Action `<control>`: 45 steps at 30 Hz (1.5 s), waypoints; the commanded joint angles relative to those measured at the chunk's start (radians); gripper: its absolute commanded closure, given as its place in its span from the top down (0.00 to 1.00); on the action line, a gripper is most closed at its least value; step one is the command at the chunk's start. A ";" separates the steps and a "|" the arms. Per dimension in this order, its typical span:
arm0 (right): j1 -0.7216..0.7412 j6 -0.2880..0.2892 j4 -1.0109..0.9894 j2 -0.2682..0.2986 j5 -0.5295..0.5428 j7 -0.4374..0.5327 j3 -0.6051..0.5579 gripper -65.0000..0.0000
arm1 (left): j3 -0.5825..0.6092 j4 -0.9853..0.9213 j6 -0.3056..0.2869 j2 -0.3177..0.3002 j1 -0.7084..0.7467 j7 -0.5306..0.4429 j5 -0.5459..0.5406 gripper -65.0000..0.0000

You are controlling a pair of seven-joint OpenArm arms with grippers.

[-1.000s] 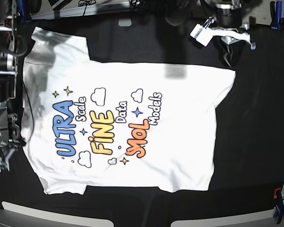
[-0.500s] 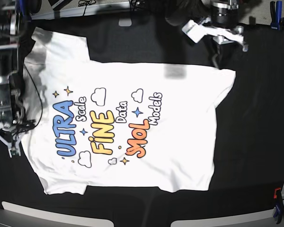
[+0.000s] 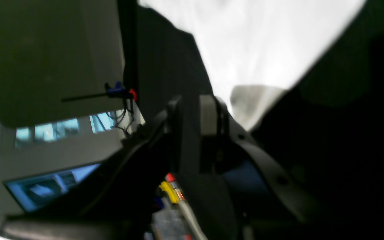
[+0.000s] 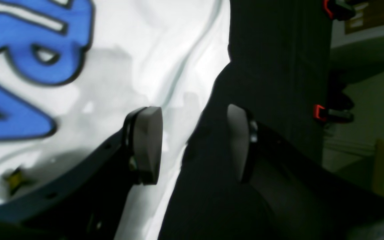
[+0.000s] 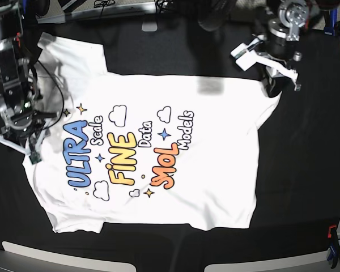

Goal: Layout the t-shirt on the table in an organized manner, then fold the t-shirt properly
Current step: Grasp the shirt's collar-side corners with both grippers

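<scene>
While the t-shirt (image 5: 158, 141) lies print-up and nearly flat across the middle of the table (image 5: 306, 170), I judge the layout step close to done and the fold about to start.

My right gripper (image 4: 192, 143) hangs over the shirt's collar-side edge near the blue lettering. Jaws well apart, nothing between them; one pad over white cloth, the other over black table. Whether the pads touch the fabric I cannot tell.

My left gripper (image 5: 275, 68) sits at the hem corner on the far side. The wrist view is blurred; the jaws look close together with only a slim gap, and whether they are clenched or parted I cannot tell. No cloth seen in them.

Next move, as I read it: both claws drop to their edges, pinch a single layer each, then carry one side over evenly.

Around: clips along the table edges, an orange clip (image 5: 331, 232) at the near corner, a blue clip (image 5: 330, 14) at the far one, both well clear. One sleeve (image 5: 68, 51) splays out; some rumpling at the hem. Nothing rests on the shirt.
</scene>
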 commanded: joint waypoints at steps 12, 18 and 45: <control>-0.178 -0.010 0.322 0.021 -0.012 -0.068 0.011 0.47 | -0.003 0.003 -0.020 -0.036 -0.012 -0.034 -0.124 0.20; -0.275 -0.010 0.458 0.021 -0.027 -0.094 0.011 0.47 | -0.003 -0.175 -0.020 -0.035 -0.050 -0.045 -0.145 0.20; -0.430 -0.010 0.655 0.021 -0.118 -0.209 0.011 0.47 | -0.002 -0.269 0.120 -0.035 -0.074 -0.370 -0.202 0.20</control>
